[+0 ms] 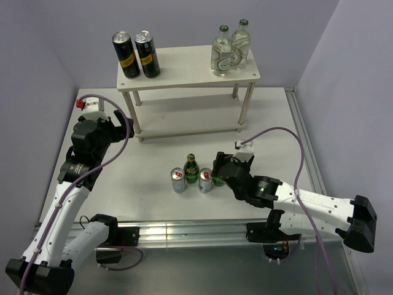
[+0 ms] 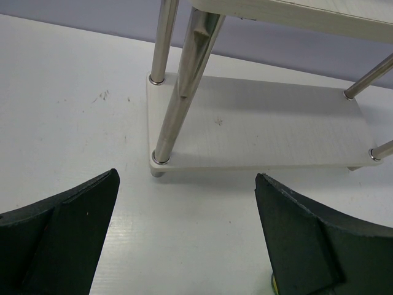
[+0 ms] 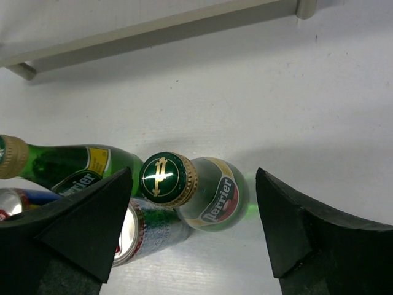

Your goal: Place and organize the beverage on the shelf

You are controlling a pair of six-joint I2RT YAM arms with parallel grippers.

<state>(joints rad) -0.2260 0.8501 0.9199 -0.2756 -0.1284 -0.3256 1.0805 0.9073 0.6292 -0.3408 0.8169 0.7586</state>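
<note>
Roughly half done. On the top board of the pale off-white two-tier shelf (image 1: 184, 77): two tall black cans with yellow labels (image 1: 127, 56) at far left, two clear glass bottles (image 1: 222, 54) at far right. Nothing seen on the lower board.

Not yet shelved, clustered on the white surface (image 1: 276, 117) near the arms: two dark green glass bottles (image 1: 191, 168), two short silver cans with red tops (image 1: 178, 180).

Count: eight drinks, four up, four down.

Right gripper (image 3: 194, 184) closing, jaws straddling one upright green bottle, narrow gaps either side. Left gripper (image 2: 187, 178) released, empty, facing the shelf's near-left leg.
</note>
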